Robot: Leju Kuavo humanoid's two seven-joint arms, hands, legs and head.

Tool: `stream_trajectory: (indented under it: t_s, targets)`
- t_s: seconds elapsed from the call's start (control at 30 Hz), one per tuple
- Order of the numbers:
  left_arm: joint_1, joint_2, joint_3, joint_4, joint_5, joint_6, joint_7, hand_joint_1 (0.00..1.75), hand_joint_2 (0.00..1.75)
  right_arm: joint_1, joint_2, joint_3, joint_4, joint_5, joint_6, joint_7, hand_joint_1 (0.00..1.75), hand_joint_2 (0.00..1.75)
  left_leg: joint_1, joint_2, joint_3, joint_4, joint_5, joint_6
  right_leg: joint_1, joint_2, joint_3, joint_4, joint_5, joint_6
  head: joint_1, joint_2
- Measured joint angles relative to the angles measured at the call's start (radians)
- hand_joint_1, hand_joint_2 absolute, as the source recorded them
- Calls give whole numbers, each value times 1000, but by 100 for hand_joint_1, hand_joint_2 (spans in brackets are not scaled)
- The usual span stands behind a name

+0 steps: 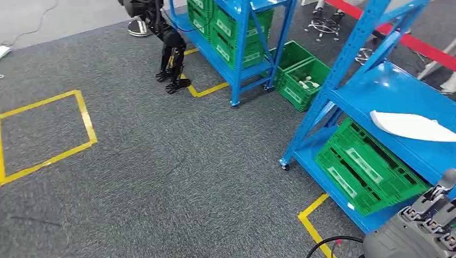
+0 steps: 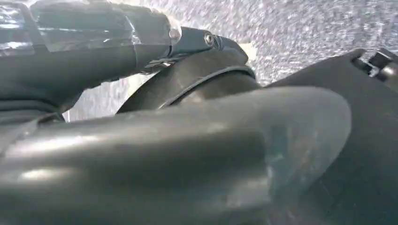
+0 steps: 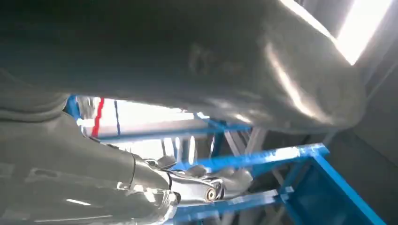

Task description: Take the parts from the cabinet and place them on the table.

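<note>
White part (image 1: 411, 126) lying on blue shelf (image 1: 387, 86) near front edge, reachable; right hand (image 1: 433, 207) raised nearby, grip unclear; left hand (image 2: 141, 140) likewise.

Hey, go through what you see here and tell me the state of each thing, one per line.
White part: lying flat on the near blue rack's shelf, not held.
Green crate: sitting on the near rack's bottom shelf.
Two green crates on the floor: open-topped; one holds small pale pieces.
Far blue rack: stacked with green crates.
Right robot hand: raised beside the near rack; grip unclear.
Left robot hand: grip unclear.
</note>
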Motion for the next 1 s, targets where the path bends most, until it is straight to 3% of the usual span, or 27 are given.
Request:
stream_trajectory:
  t_s: [0.03, 0.07, 0.1, 0.17, 0.2, 0.23, 0.27, 0.3, 0.37, 0.4, 0.43, 0.53, 0.57, 0.6, 0.63, 0.7, 0.73, 0.77, 0.83, 0.9, 0.93, 1.0]
  targets:
    - [1, 2, 0, 0, -3, 1, 1, 0, 0, 0, 0, 0, 0, 2, 0, 2, 0, 0, -2, 18, 3, 0, -4, 0, -1, -1, -36, 60, -12, 1, 0, 0]
    - [1, 2, 0, 0, -5, 2, 2, 0, 0, 0, 0, 0, 0, 2, 0, 3, 0, 0, -4, 31, 7, 0, -8, -1, -1, -1, -46, 72, 1, 0, 0, 0]
    - [1, 2, 0, 0, -8, 3, 2, 0, 0, 1, 0, 0, 0, 3, 0, 3, 0, 0, -6, 40, 13, 0, -13, -3, -1, -1, -34, 42, 36, -4, 0, 0]
    - [-4, 1, 0, 0, -12, 4, 2, 0, 0, 2, 0, 0, -2, 5, 0, 6, 0, 0, -9, 49, 30, 0, -23, -5, 2, -1, 44, -124, 142, -19, 0, 0]
    - [-6, -1, 0, 0, -14, 5, 2, 0, 0, 2, 0, 0, -2, 5, 0, 8, 0, 0, -7, 49, 33, -2, -27, -6, 7, -4, 85, -213, 177, -32, 0, 0]
    - [-8, -5, 0, -1, -16, 5, 2, 0, 0, 1, 0, 0, -3, 5, 0, 9, 0, 0, -4, 50, 30, -6, -28, -9, 13, -13, 98, -220, 154, -44, -4, 0]
    - [-9, -4, 0, -1, -17, 6, 2, 0, 0, 2, 0, 0, -4, 6, 0, 10, 0, 0, -3, 45, 28, -3, -26, -16, 19, -16, 103, -241, 155, -51, 1, 0]
    - [-10, -8, 0, -3, -20, 5, 2, 0, 0, 2, 0, 0, -4, 6, 0, 10, 0, 0, -3, 44, 25, -3, -25, -20, 22, -16, 104, -248, 147, -52, 8, 0]
    - [-12, -11, 0, -3, -21, 6, 2, 0, 0, 2, 1, 0, -5, 6, 0, 10, 0, 0, -4, 45, 38, -14, -25, -34, 23, -15, 113, -266, 147, -56, 8, 0]
    - [-12, -9, 0, -3, -21, 6, 2, 0, 0, 3, 2, 0, -6, 6, 0, 10, 0, 0, 1, 14, 40, -8, -35, -38, 12, -17, 131, -284, 155, -52, 8, 0]
    - [-12, -9, 0, -3, -22, 6, 2, 0, 0, 0, 2, 0, -6, 7, 0, 10, 0, 0, 0, -23, 28, 22, -54, -37, 11, -16, 142, -293, 154, -57, 5, 0]
    - [-12, -7, 0, -2, -25, 9, 1, 0, 0, -2, 4, 0, -6, 6, 0, 10, 0, 0, -1, -28, -105, 243, -141, -43, 12, -12, 148, -293, 147, -65, -1, 0]
    - [-17, -6, 0, -2, -26, 10, 1, 0, 0, -3, 4, 0, -5, 6, 0, 10, 0, 0, -3, -25, -134, 278, -138, -44, 13, -7, 150, -292, 145, -64, -1, 0]
    - [-17, -5, 0, -2, -26, 11, 2, 0, 0, -5, 4, 0, -4, 6, 0, 10, 0, 0, -3, -21, -136, 262, -103, -44, 13, 0, 156, -291, 140, -63, -1, 0]
    - [-16, -4, 0, -2, -26, 11, 3, 0, 0, -6, 4, 0, -4, 6, 0, 10, 0, 0, -3, -20, -119, 213, -57, -43, 12, 5, 162, -289, 134, -61, -2, 0]
    - [-14, -3, 0, -2, -26, 11, 6, 0, 0, -9, 4, 0, -4, 6, 0, 10, 0, 0, -2, -27, -50, 53, 48, -41, 9, 17, 175, -280, 121, -54, -3, 0]
    - [-15, -3, 0, -2, -26, 11, 6, 0, 0, -10, 4, 0, -3, 6, 0, 10, 0, 0, -2, -47, -35, 30, 29, -38, 10, 19, 172, -277, 113, -47, -2, 0]
    - [-15, -3, 0, -3, -26, 10, 6, 0, 0, -13, 4, 0, -4, 5, 0, 11, 0, 0, -3, -50, -24, 1, 21, -32, 13, 26, 169, -265, 107, -38, -4, 0]
    - [-10, -1, 0, -2, -26, 10, 7, 0, 0, -15, 4, 0, -4, 5, 0, 11, 0, 0, -8, -46, -25, 6, 19, -21, 9, 29, 167, -276, 110, -31, -4, 0]
    - [-8, -2, 0, -3, -27, 10, 6, 0, 0, -16, 4, 0, -4, 5, 0, 11, 0, 0, 2, -37, -22, -2, 21, -10, 7, 33, 167, -269, 100, -23, -3, 0]
    - [-8, -2, 0, -3, -27, 10, 6, 0, 0, -17, 4, 0, -4, 6, 0, 11, 0, 0, 0, -32, -18, -2, 20, -7, 8, 19, 159, -244, 84, -16, -1, 0]
    - [-7, -2, 0, -3, -28, 10, 6, 0, 0, -21, 4, 0, -4, 6, 0, 11, 0, 0, -1, -16, -15, -2, 14, 1, 2, 6, 84, -98, 11, -5, 2, 0]
